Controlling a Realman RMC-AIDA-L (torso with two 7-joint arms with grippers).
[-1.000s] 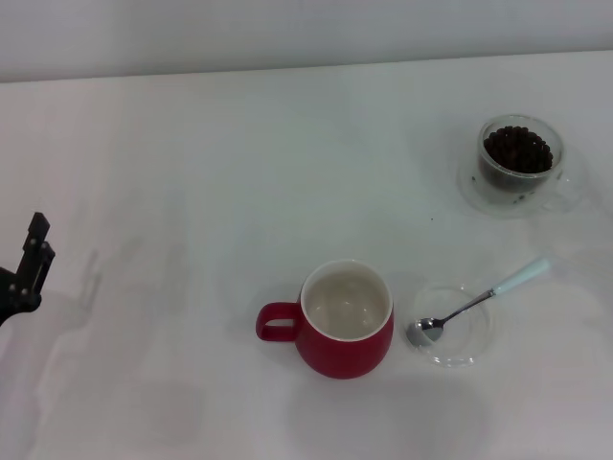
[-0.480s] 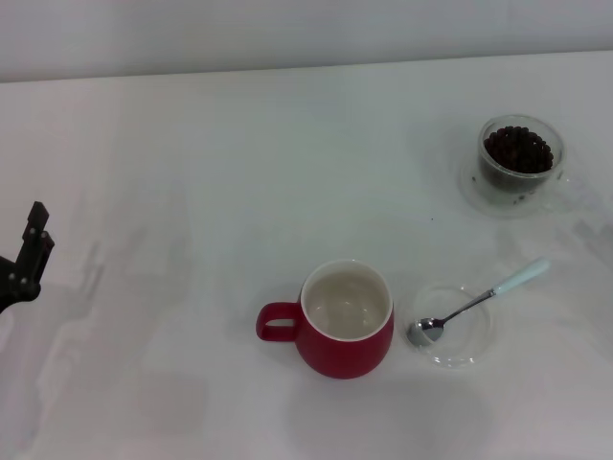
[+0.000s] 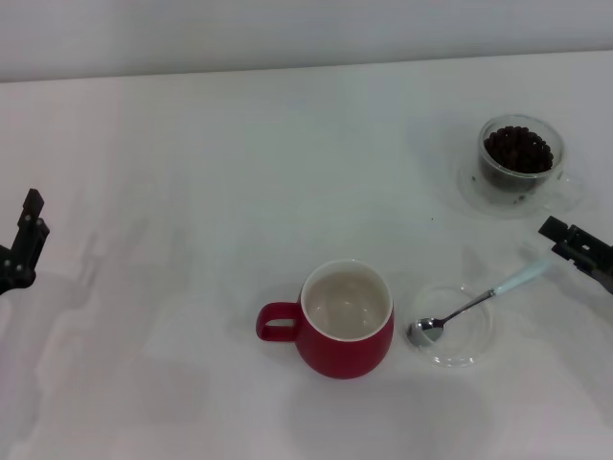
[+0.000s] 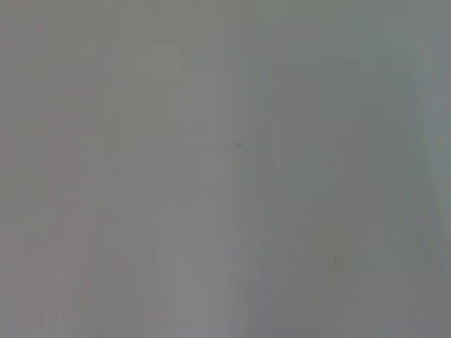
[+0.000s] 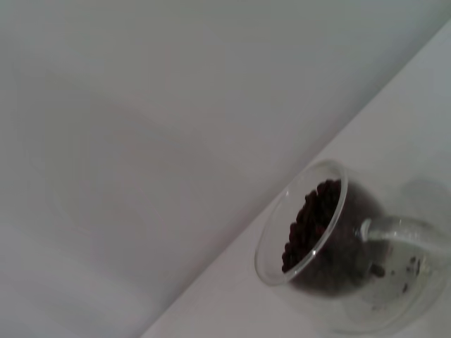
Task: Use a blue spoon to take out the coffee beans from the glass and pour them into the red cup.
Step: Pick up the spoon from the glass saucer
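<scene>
The red cup [image 3: 346,321] stands at the front middle of the white table, its cream inside bare, handle to the left. The blue spoon [image 3: 476,302] lies across a flat clear glass dish [image 3: 454,331] just right of it, pale handle pointing back right. The glass [image 3: 520,161] with the coffee beans [image 3: 518,150] stands on its saucer at the back right; it also shows in the right wrist view [image 5: 331,243]. My right gripper [image 3: 577,250] shows at the right edge, just beyond the spoon's handle end. My left gripper [image 3: 21,251] is at the far left edge.
The white table [image 3: 239,172] reaches back to a pale wall. The left wrist view shows only plain grey surface.
My right gripper has come into view at the right edge near the spoon's handle. My left gripper has drifted slightly further left and back. The cup, spoon and glass have not moved.
</scene>
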